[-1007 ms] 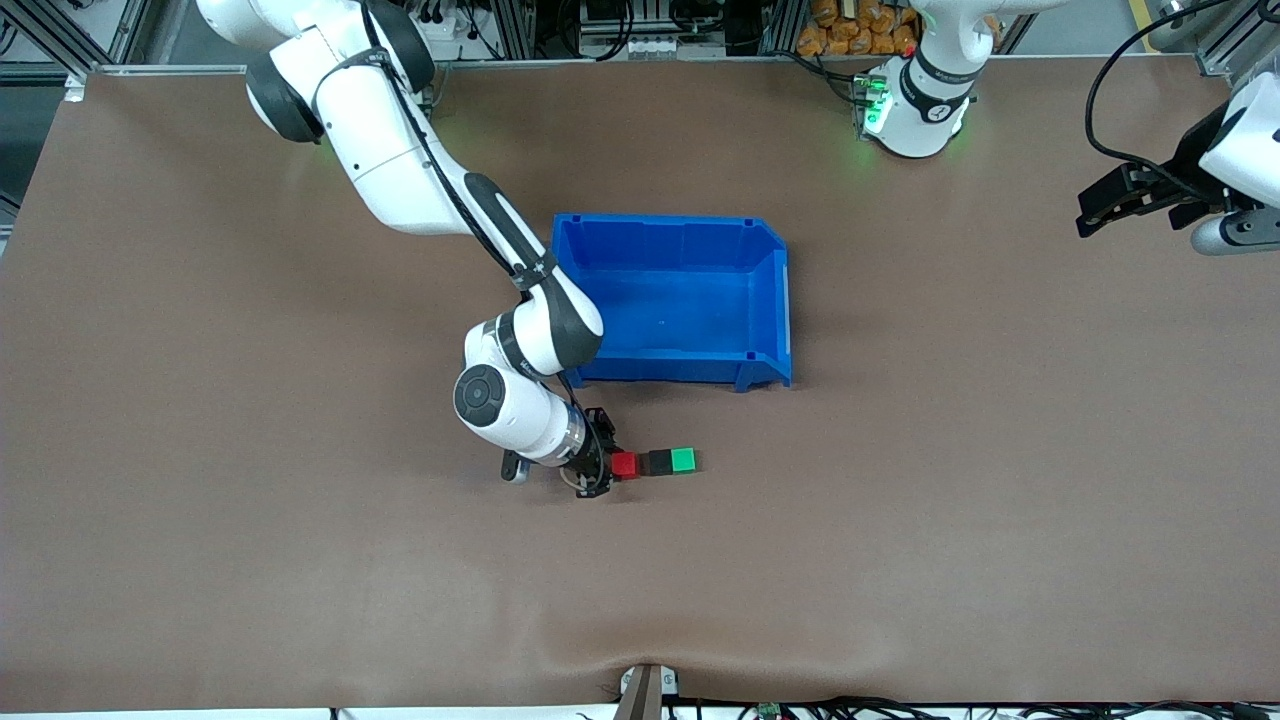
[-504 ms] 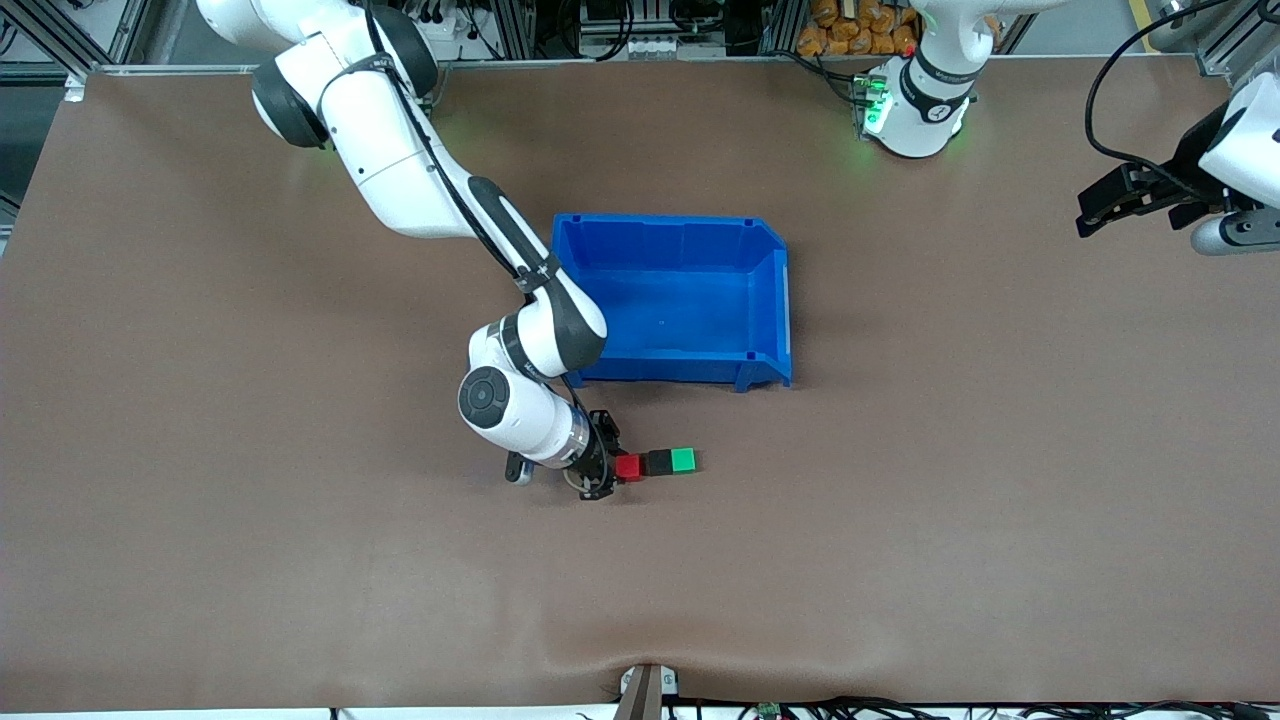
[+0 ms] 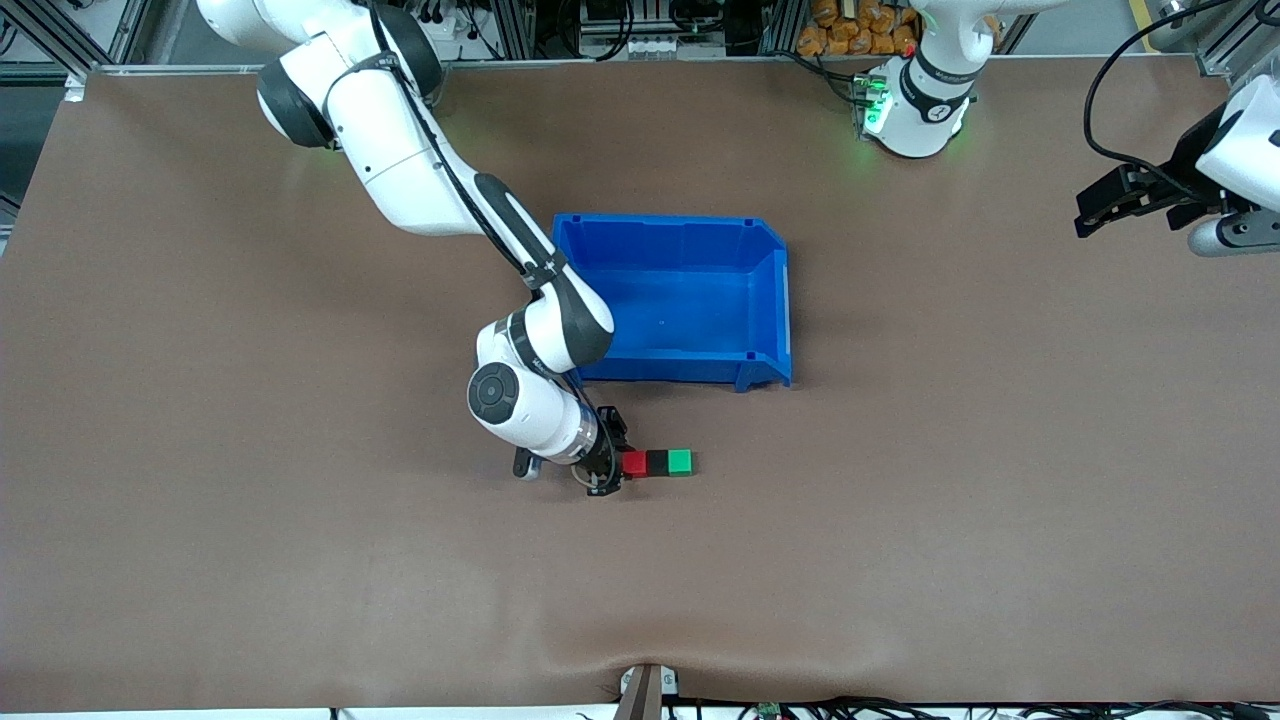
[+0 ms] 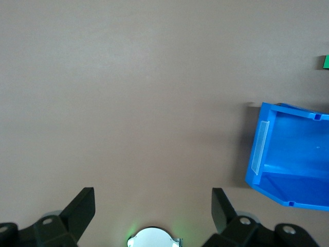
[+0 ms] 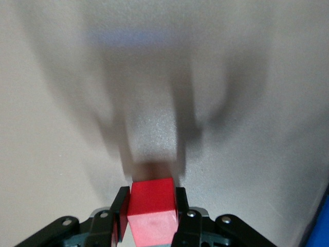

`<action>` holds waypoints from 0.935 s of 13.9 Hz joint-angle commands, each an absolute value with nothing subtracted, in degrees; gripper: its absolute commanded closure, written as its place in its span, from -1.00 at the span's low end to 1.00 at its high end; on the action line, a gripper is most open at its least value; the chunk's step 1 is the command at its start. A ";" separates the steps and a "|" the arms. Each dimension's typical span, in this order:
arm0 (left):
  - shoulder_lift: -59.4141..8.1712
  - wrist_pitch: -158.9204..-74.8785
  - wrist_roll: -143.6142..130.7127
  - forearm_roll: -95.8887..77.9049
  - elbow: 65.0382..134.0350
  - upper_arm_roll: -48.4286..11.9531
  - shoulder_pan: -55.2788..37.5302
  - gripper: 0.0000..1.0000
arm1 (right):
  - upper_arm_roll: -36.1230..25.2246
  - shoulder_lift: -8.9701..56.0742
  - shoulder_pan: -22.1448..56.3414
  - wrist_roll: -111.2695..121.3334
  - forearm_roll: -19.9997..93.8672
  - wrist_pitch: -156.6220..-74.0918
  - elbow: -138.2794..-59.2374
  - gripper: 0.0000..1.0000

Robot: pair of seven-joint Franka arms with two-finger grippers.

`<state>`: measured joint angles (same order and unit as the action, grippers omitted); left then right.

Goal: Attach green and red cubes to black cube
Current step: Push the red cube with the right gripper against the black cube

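Note:
The red cube (image 3: pixel 636 463), the black cube (image 3: pixel 657 462) and the green cube (image 3: pixel 680 461) lie in one row on the table, nearer to the front camera than the blue bin, with black in the middle. Red touches black and green touches black. My right gripper (image 3: pixel 618 463) is low at the row's end and shut on the red cube (image 5: pixel 152 216), which sits between its fingers (image 5: pixel 121 211) in the right wrist view. My left gripper (image 3: pixel 1125 198) waits open and holds nothing over the table's edge at the left arm's end. Its wrist view shows a sliver of the green cube (image 4: pixel 325 62).
A large blue bin (image 3: pixel 775 300) stands mid-table with nothing in it, just farther from the front camera than the cube row; it also shows in the left wrist view as the blue bin (image 4: pixel 267 149). A small clamp (image 3: pixel 645 690) sits at the table's near edge.
My right gripper has shifted slightly toward the black cube with the red cube in it, and red now sits tight against black. The left arm has not moved.

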<state>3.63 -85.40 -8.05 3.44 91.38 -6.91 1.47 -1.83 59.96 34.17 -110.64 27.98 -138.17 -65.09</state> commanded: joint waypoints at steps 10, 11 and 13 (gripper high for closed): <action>4.57 -85.17 -8.09 2.99 92.02 -7.12 1.67 -1.00 | -2.46 61.35 35.07 -112.32 28.57 -137.55 -63.28 -0.49; 4.57 -85.25 -8.09 2.99 92.02 -7.21 1.67 -1.00 | -2.46 61.26 34.98 -112.32 28.56 -137.37 -63.37 -0.54; 4.57 -85.17 -8.09 2.99 92.02 -7.21 1.67 -1.00 | -2.46 61.08 34.89 -112.32 28.56 -137.37 -63.37 -0.75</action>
<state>3.63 -85.39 -8.05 3.44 91.42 -6.97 1.47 -1.89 60.30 34.42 -111.21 27.98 -138.03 -65.08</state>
